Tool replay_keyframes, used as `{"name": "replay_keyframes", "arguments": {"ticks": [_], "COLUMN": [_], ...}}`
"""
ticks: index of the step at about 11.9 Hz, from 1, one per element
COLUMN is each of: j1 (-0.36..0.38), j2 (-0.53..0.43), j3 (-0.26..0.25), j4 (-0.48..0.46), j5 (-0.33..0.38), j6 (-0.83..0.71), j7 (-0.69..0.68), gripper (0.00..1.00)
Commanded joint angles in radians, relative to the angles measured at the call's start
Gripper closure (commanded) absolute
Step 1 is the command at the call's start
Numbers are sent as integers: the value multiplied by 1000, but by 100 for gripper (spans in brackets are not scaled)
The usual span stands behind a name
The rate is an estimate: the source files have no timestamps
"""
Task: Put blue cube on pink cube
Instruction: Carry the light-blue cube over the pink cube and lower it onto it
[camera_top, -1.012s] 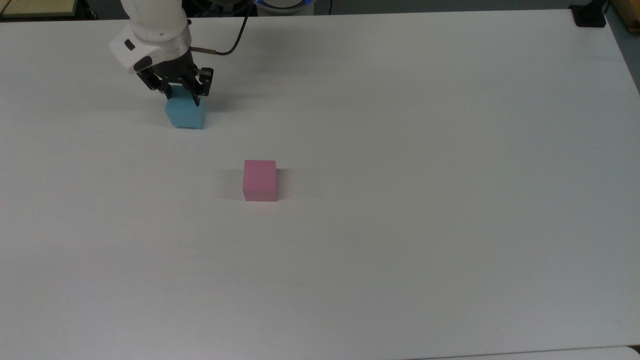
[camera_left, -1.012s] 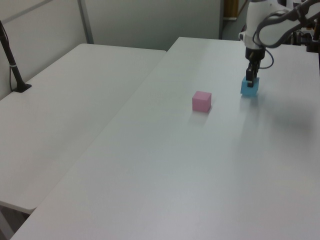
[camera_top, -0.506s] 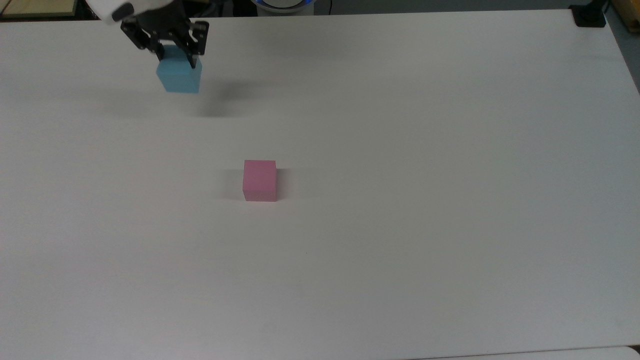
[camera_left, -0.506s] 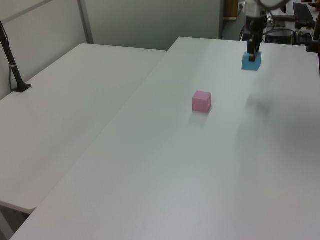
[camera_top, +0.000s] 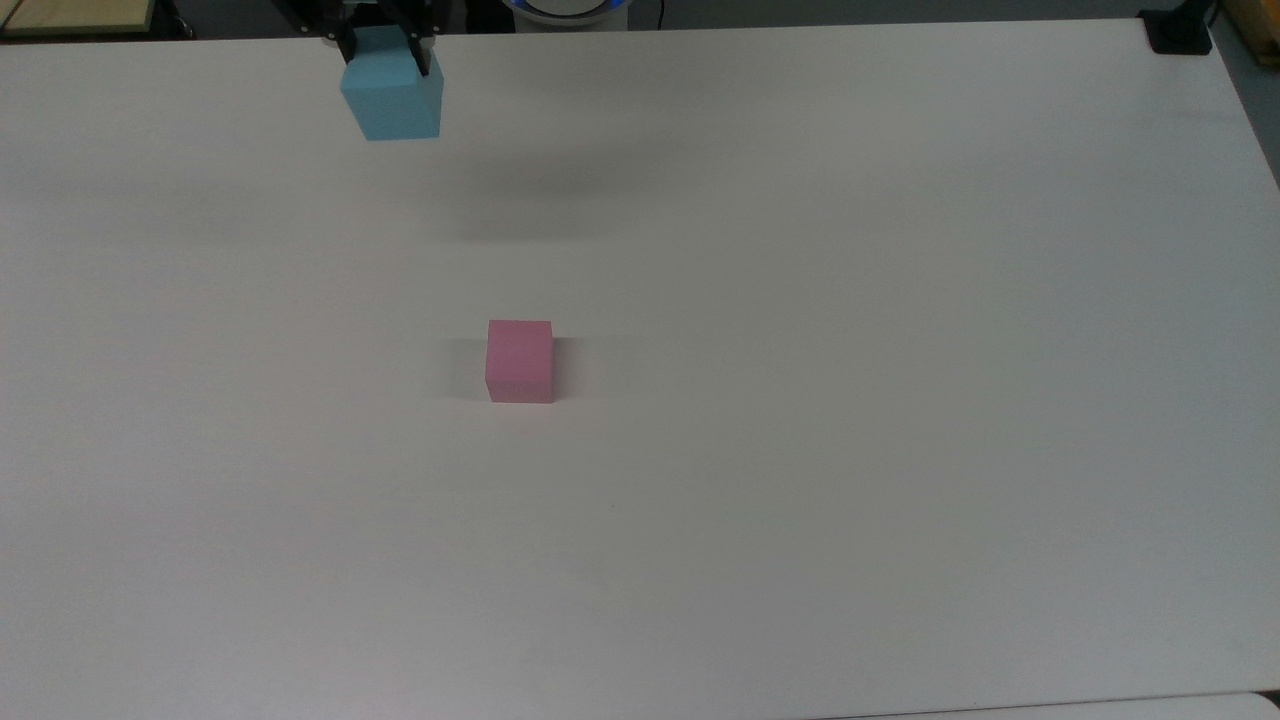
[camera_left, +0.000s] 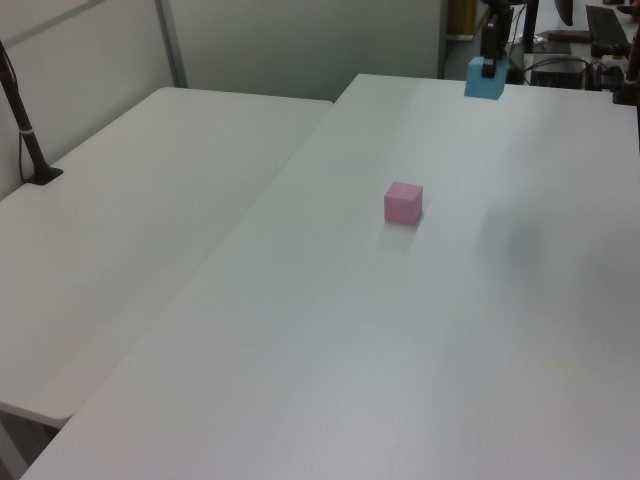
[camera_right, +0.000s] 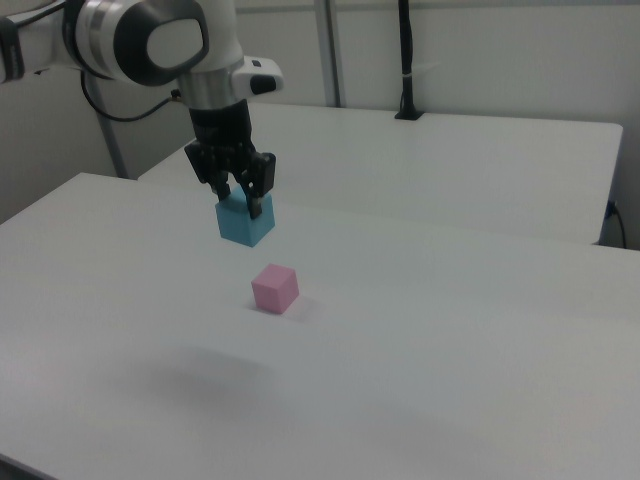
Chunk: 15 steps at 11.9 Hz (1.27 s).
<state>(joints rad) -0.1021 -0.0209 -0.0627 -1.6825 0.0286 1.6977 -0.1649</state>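
My gripper (camera_right: 238, 196) is shut on the light blue cube (camera_right: 245, 222) and holds it well above the white table (camera_right: 450, 340). In the top view the blue cube (camera_top: 391, 96) hangs near the upper edge with the black fingers (camera_top: 424, 55) at its top. In the left view the blue cube (camera_left: 485, 81) hangs at the top right, under the gripper (camera_left: 490, 60). The pink cube (camera_top: 520, 361) rests on the table, below and right of the blue cube in the top view. The pink cube (camera_right: 275, 288) lies just below the held cube in the right view; it also appears mid-table in the left view (camera_left: 404, 202).
A second white table (camera_left: 130, 210) adjoins on the left view's left, with a black post (camera_left: 25, 130) clamped at its edge. A black mount (camera_top: 1178, 30) sits at the table's corner on the top view's upper right. Equipment (camera_left: 600, 40) stands behind the table.
The gripper has lifted the blue cube off the table and carried it higher, shifting slightly toward the top view's right in the last half second. The pink cube has not moved.
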Motion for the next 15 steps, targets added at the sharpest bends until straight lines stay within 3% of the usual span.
{"name": "replay_keyframes", "arguments": {"ticks": [1, 5, 8, 15], "j1": [32, 73, 96, 120], "j2": [62, 142, 246, 352], "j3": [-5, 15, 69, 69], "j4": [101, 99, 95, 95], "j5": [25, 22, -62, -165], "j6": [22, 183, 195, 253], "j7": [36, 189, 202, 249], "gripper": [54, 54, 54, 54]}}
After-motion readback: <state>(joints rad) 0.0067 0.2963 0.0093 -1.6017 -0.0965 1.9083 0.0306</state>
